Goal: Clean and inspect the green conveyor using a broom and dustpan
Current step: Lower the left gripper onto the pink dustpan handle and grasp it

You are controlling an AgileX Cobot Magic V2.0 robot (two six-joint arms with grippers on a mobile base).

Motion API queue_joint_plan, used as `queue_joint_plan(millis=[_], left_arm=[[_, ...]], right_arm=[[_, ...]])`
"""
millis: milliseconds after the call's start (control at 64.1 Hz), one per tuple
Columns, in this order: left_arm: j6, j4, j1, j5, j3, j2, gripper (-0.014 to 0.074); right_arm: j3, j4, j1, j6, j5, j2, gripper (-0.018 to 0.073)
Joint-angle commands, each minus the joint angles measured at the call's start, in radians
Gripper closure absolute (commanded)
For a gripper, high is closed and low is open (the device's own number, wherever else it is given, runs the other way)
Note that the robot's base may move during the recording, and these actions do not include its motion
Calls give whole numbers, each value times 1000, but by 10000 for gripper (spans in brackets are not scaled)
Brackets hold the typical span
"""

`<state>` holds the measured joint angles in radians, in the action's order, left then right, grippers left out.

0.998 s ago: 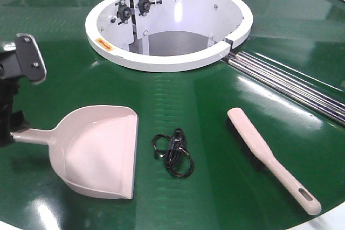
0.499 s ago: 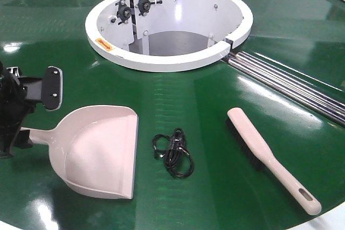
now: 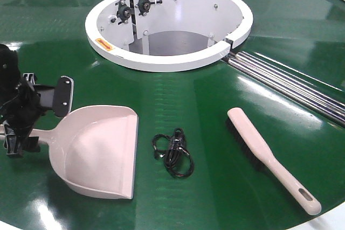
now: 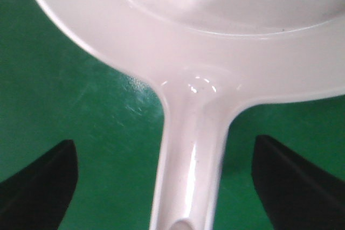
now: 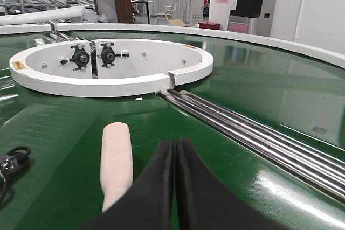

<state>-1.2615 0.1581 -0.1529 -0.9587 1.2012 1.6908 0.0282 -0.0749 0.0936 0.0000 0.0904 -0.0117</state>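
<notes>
The dustpan (image 3: 97, 149) lies flat on the green conveyor (image 3: 199, 100) at the near left, mouth turned towards a small coil of black cable (image 3: 173, 152), its straight handle pointing out to the left. The left gripper (image 3: 39, 122) sits over that handle with its jaws spread wide, one on each side and neither touching it, as the wrist view shows. The pan looks like thin, glossy moulded plastic, so I would judge it light and stiff but slippery. A hold on the handle just behind the scoop should stop it swinging, and only modest squeeze is called for. The broom (image 3: 264, 149) rests well to the right, bristles down, its slotted end nearest the edge. It seems equally light, and its slim handle is the natural place to take it. The right gripper (image 5: 173, 176) is held off beyond the broom with jaws pressed together on nothing.
</notes>
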Motion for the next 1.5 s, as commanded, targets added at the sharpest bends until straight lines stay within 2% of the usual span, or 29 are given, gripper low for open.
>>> queue_joint_plan(millis=[0,218,452,608,795,1123,1295,1404,1482], left_arm=[[-34,2,-1,26,30,-14,-15],[-102,3,-1,34,30,30,-2],[-103,7,0,29,29,68,126],[-103,11,0,21,29,74,315],[-103,11,-1,-23,29,45,600],[-92,2,-2,-58,29,-24,604],[-84,3,-43,-69,29,-24,604],[15,12,-65,-53,45,-7,604],[106,36,-78,-95,93,22,604]], right_arm=[[3,-3,0,0,-70,-12,568],[3,-3,0,0,-70,-12,568],[3,-3,0,0,-70,-12,568],[3,-3,-1,0,-70,-12,568],[3,-3,-1,0,-70,-12,568],[3,-3,-1,0,-70,-12,568],[3,-3,-1,0,-70,-12,568],[3,-3,-1,0,-70,-12,568],[3,-3,-1,0,-70,-12,568]])
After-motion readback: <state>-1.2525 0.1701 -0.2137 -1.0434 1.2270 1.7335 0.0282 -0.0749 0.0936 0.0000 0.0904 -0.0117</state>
